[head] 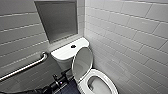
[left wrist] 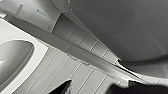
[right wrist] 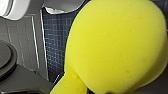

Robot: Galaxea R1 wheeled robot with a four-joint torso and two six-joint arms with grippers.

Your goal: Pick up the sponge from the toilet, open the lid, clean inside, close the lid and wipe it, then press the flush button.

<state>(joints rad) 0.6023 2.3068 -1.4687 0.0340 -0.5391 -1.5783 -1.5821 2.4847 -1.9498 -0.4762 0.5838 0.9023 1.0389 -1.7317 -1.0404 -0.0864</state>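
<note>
Pinching the sponge (right wrist: 117, 47) between right gripper (right wrist: 75, 85) jaws; holding left gripper (head: 59, 80) jaws spread, low and left of the toilet (head: 62, 53), beside the raised lid (head: 82, 62)

Steel grab bar (head: 25, 67) on tiled wall (head: 17, 35) — recessed grey panel (head: 58, 20) above, dark mosaic floor (right wrist: 55, 37)

A bathroom. A white toilet (head: 65, 53) with its lid (head: 82, 62) raised and a flush button (head: 73, 46) on the tank stands in a corner of pale tiled walls (head: 130, 37). A steel grab bar (head: 25, 67) runs along one wall, and the floor (right wrist: 56, 37) is dark blue mosaic.
</note>
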